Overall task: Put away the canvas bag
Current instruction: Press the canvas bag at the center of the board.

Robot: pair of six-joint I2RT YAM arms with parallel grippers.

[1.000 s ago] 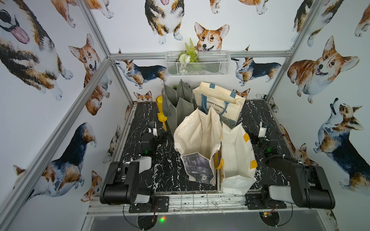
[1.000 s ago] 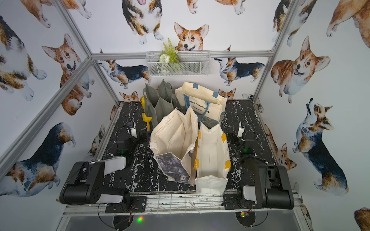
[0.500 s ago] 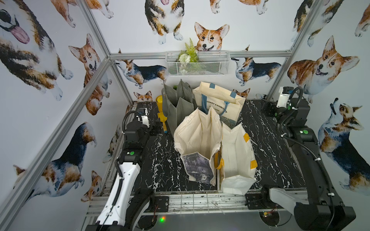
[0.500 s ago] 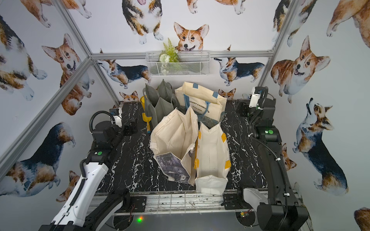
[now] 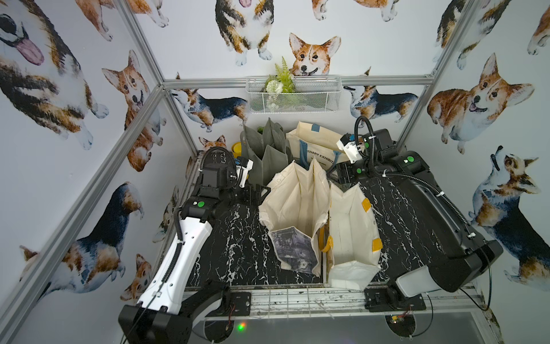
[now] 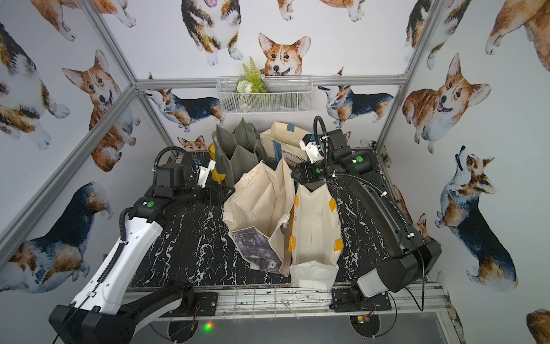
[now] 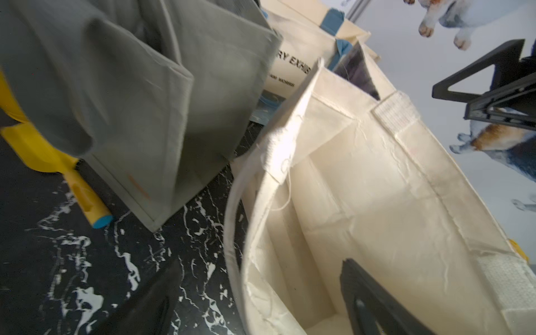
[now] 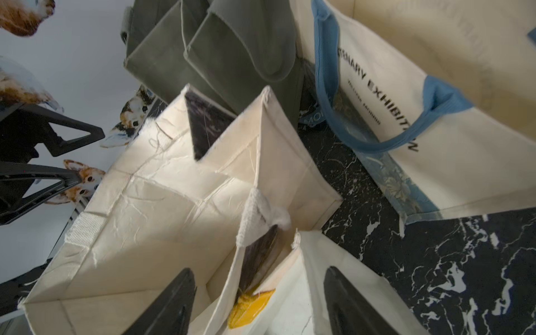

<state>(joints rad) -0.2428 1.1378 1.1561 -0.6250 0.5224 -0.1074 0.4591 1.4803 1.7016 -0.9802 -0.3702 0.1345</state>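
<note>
An open cream canvas bag [image 5: 297,202] with a dark printed picture on its front stands mid-table in both top views [image 6: 262,199]. My left gripper [image 5: 256,190] is open at the bag's left rim. In the left wrist view the gripper [image 7: 261,301] straddles that rim, one finger [image 7: 368,301] inside the bag [image 7: 377,188] and one outside. My right gripper [image 5: 331,178] is open at the bag's far right corner. In the right wrist view it [image 8: 258,293] straddles the cream bag's [image 8: 162,208] right wall and the wall of a white bag [image 8: 304,290]. Neither pinches the fabric.
The white bag [image 5: 351,226] with yellow patches stands against the canvas bag's right side. Behind are a grey-green bag [image 5: 268,149] and a cream bag with blue handles [image 5: 315,143]. A yellow object [image 5: 236,147] lies at the back left. A wire basket [image 5: 293,95] hangs on the back wall.
Both arms unfolded from their rest at the table's front, swung out toward the back, and have come up to the canvas bag's rim. Both pairs of jaws have narrowed a little.
</note>
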